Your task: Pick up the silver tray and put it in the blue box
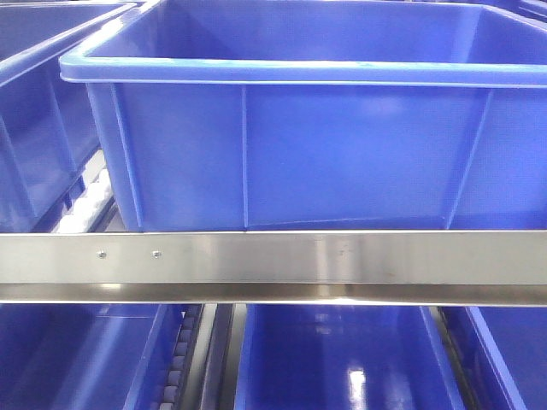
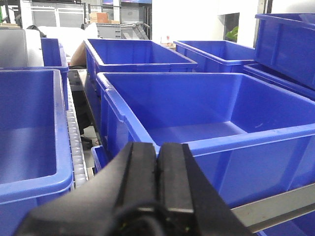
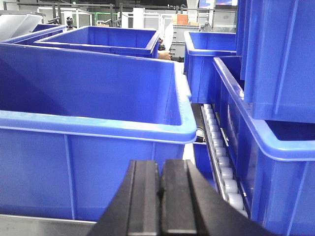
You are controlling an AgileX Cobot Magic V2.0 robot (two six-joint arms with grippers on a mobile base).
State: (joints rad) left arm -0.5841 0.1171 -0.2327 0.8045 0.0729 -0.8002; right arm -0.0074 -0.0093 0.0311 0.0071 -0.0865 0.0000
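Blue box (image 2: pixel 206 113) behind a steel rail (image 1: pixel 273 256), nothing visible inside.
Smooth sides, paler rolled rim; left gripper (image 2: pixel 158 162) and right gripper (image 3: pixel 160 184) pressed together, holding nothing.

A brushed steel rail (image 1: pixel 273 256) runs straight across the front of the rack, with two small screws (image 1: pixel 128 254) set near its left end. Beside the big crate, lines of white rollers (image 3: pixel 221 162) slope down between the bins. A neighbouring blue bin (image 2: pixel 29 132) sits to the left, and more blue bins (image 1: pixel 342 359) rest on the level below the rail. Further back stand a cardboard carton (image 2: pixel 98 17), a white wall (image 2: pixel 187 19) and a grey crate (image 2: pixel 115 30).
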